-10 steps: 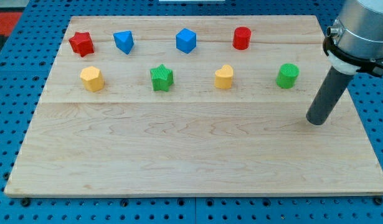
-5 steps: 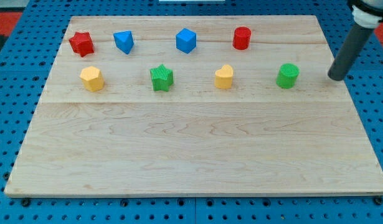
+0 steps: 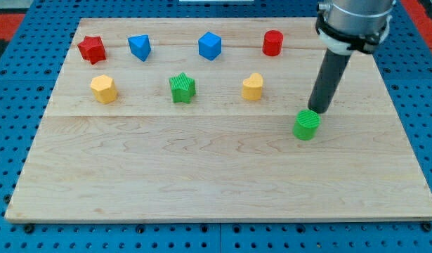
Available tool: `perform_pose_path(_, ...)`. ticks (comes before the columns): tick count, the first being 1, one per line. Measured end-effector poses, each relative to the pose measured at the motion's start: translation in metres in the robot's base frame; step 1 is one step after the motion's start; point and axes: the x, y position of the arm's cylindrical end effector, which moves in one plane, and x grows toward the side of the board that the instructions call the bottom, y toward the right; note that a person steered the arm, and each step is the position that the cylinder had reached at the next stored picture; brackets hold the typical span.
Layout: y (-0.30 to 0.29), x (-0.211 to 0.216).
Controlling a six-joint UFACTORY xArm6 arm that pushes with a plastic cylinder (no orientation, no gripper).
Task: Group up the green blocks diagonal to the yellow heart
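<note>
A red star [image 3: 92, 49] sits at the far left of the wooden board [image 3: 201, 176], with a blue triangular block [image 3: 140, 47], a blue block [image 3: 210, 46] and a red cylinder [image 3: 272, 43] in a row to its right. A yellow block [image 3: 103, 89] lies just nearer than the star.

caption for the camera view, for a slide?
My tip touches the green cylinder, lower right of the yellow heart.

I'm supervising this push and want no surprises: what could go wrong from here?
My tip sits at the green cylinder's upper-right edge, so an off-centre shove may let it roll aside. Pushing on could carry it too far below the yellow heart. The green star is far off on the heart's other side, ungrouped.
</note>
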Motion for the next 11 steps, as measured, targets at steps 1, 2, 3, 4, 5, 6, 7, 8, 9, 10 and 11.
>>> perform_pose_path(1,-0.010,-0.058)
perform_pose_path(2,-0.058,-0.109)
perform_pose_path(3,-0.126,-0.103)
perform_pose_path(4,-0.194,-0.078)
perform_pose_path(5,-0.250,-0.071)
perform_pose_path(6,-0.274,-0.058)
perform_pose_path(7,-0.190,-0.022)
perform_pose_path(8,-0.140,0.011)
perform_pose_path(9,-0.188,0.011)
perform_pose_path(10,-0.198,0.032)
perform_pose_path(11,-0.148,0.045)
